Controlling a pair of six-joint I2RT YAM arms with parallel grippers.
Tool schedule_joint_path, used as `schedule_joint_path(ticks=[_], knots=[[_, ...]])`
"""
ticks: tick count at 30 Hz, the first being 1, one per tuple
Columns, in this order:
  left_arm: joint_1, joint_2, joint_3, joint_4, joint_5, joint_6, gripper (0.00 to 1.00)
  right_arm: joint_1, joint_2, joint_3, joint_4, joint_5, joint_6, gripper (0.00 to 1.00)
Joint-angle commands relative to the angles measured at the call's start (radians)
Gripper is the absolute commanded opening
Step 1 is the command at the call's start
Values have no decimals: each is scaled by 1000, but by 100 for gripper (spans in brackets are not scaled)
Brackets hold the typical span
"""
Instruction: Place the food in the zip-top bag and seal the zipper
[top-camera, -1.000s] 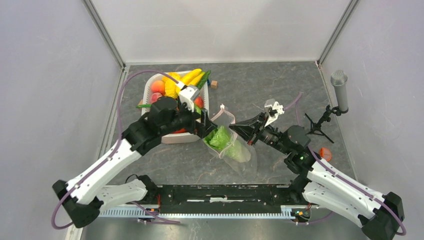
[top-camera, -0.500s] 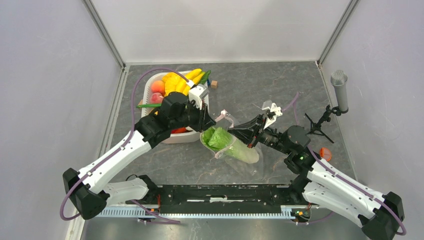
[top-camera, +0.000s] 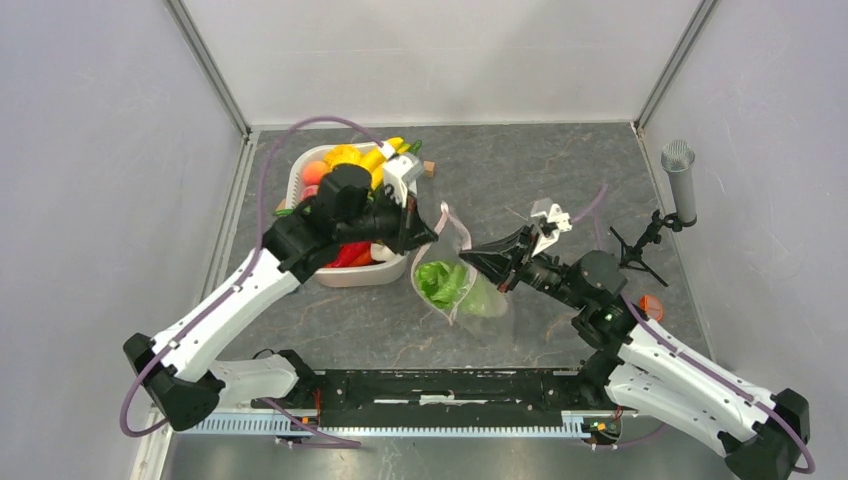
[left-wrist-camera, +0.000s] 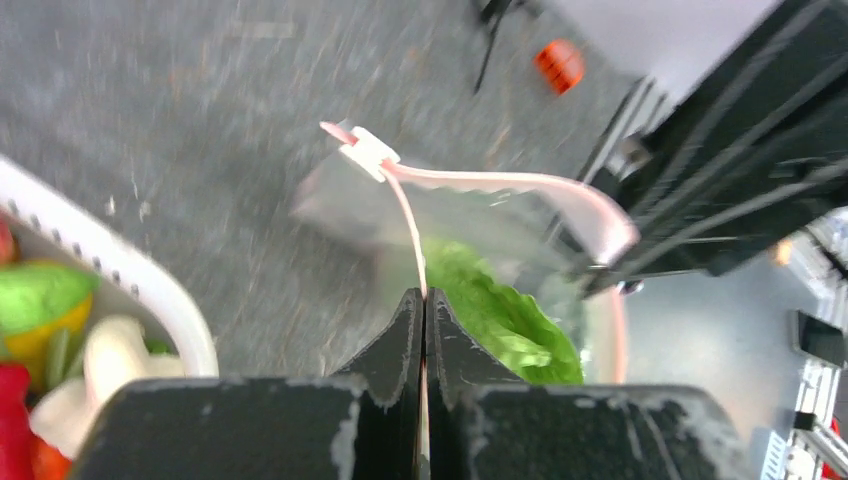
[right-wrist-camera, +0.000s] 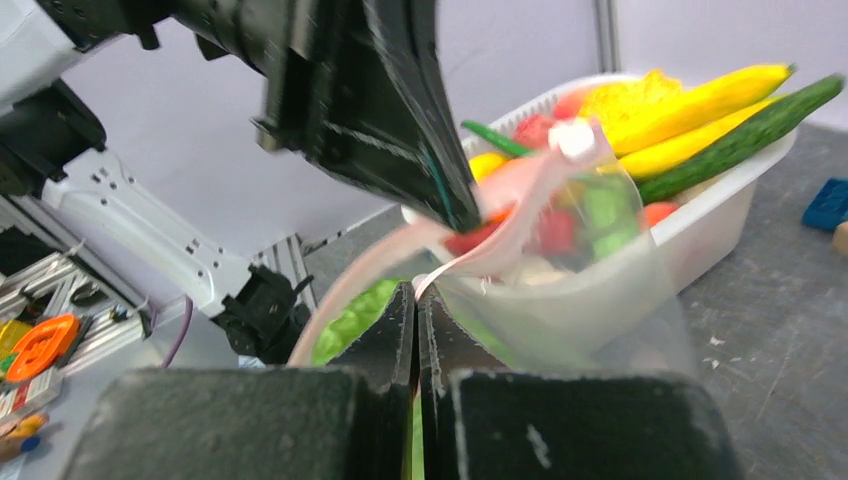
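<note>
Pink zipper (left-wrist-camera: 480, 182) clamped flat between the two fingers of my left gripper (left-wrist-camera: 421, 298) — jaws pressed together, with only the thin strip between them. My right gripper (right-wrist-camera: 417, 292) is likewise clenched on the zipper, on the opposite lip. The strip comes out from between its tips and curves up toward the left fingers.

Position of the zip-top bag (top-camera: 478, 300): near the middle of the table (top-camera: 540, 170), just right of the white tub (top-camera: 350, 277). Its mouth is held up between my two grippers, and its body hangs down toward the near side. Whether its lower end rests on the table I cannot tell. Mouth not sealed — in the left wrist view the two pink lips bow apart into a loop. White slider (left-wrist-camera: 367, 153) sits at the far end of the strip, where the lips meet.

Food: napa cabbage (top-camera: 441, 280) is inside the bag, green leaf showing through the clear plastic. The rest is in the tub at far left: bananas (right-wrist-camera: 700, 98), a long green vegetable (right-wrist-camera: 765, 120) lying beside them, an orange fruit (top-camera: 316, 172), red pieces (top-camera: 345, 255).

Other items: blue block (right-wrist-camera: 828, 203) on the table beside the tub; wooden block (top-camera: 429, 168) just right of the tub's far corner; grey mesh-topped cylinder (top-camera: 680, 180) on a stand at the right edge.
</note>
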Motion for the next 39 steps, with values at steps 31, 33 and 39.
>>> schedule_joint_path(ticks=[31,33,39], knots=[[24,104,25,260,11,-73,4,6,35,327,-535,459,-2,0],[24,78,-8,286,3,-82,11,6,51,332,-549,444,-31,0],[41,-21,-95,265,-72,-66,42,8,27,250,-385,254,-70,0]])
